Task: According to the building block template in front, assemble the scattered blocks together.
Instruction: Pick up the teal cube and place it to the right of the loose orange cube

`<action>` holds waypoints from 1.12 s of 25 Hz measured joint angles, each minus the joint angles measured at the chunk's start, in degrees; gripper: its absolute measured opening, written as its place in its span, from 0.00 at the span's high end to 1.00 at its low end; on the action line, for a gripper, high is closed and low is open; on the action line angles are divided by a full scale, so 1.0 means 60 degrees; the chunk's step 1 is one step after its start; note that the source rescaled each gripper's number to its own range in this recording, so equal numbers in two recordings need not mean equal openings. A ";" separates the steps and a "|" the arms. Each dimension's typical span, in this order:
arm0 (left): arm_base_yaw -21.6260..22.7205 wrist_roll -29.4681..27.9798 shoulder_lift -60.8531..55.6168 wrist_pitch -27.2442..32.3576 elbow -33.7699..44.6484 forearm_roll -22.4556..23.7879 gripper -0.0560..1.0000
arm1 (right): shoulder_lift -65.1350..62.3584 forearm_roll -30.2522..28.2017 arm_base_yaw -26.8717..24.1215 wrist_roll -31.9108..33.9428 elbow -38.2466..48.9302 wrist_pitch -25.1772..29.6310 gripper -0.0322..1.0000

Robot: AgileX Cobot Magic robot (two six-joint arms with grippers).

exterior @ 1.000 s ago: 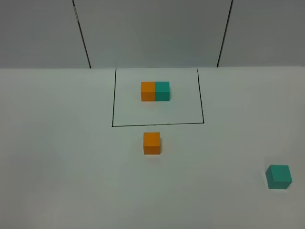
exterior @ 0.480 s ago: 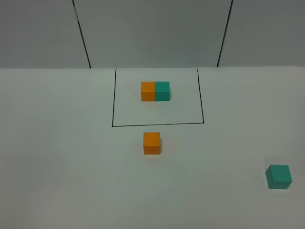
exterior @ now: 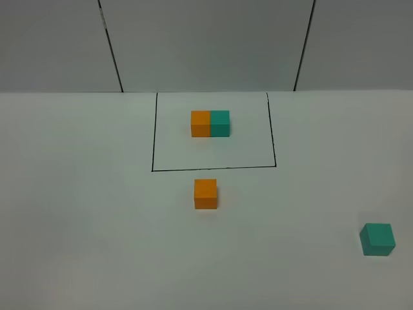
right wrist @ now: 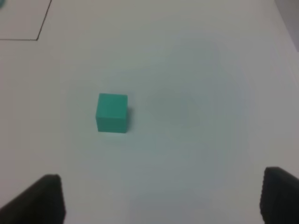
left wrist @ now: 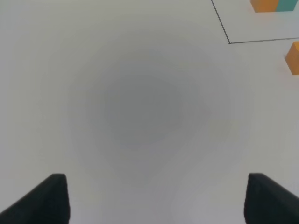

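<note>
Nothing has moved in the last second. The teal cube (exterior: 377, 239) sits alone, at about 4 o'clock and well apart from the orange cube (exterior: 206, 194), which lies at 6 o'clock of the template (exterior: 210, 123), just outside its black frame (exterior: 153, 142). The template puts teal on orange's 3 o'clock face, so the teal cube probably travels. The right gripper (right wrist: 161, 198) is the nearer one, its jaws spread wide and empty with the cube ahead of them. The left gripper (left wrist: 159, 198) is equally wide and empty over bare table (exterior: 77, 213).
</note>
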 joint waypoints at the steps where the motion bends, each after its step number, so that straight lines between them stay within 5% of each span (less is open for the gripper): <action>1: 0.0000 0.0000 0.0000 0.0000 0.0000 0.0000 0.28 | 0.0160 0.0000 0.0000 0.0119 -0.0060 0.0040 0.20; 6: 0.0000 0.0000 0.0000 0.0000 0.0000 0.0000 0.28 | 0.2665 0.0909 0.0000 0.0193 -0.0780 0.0023 0.05; 13: 0.0000 0.0000 0.0000 0.0000 0.0000 0.0000 0.28 | 0.8252 0.3092 0.0000 -0.1681 -0.1583 -0.2014 0.00; 20: 0.0000 0.0000 0.0000 0.0000 0.0000 0.0000 0.28 | 1.3031 0.3282 0.0036 -0.2079 -0.2875 -0.3404 0.00; 28: 0.0000 0.0000 0.0000 0.0000 0.0000 0.0000 0.28 | 1.5562 0.3136 0.0364 -0.1697 -0.3436 -0.4288 0.00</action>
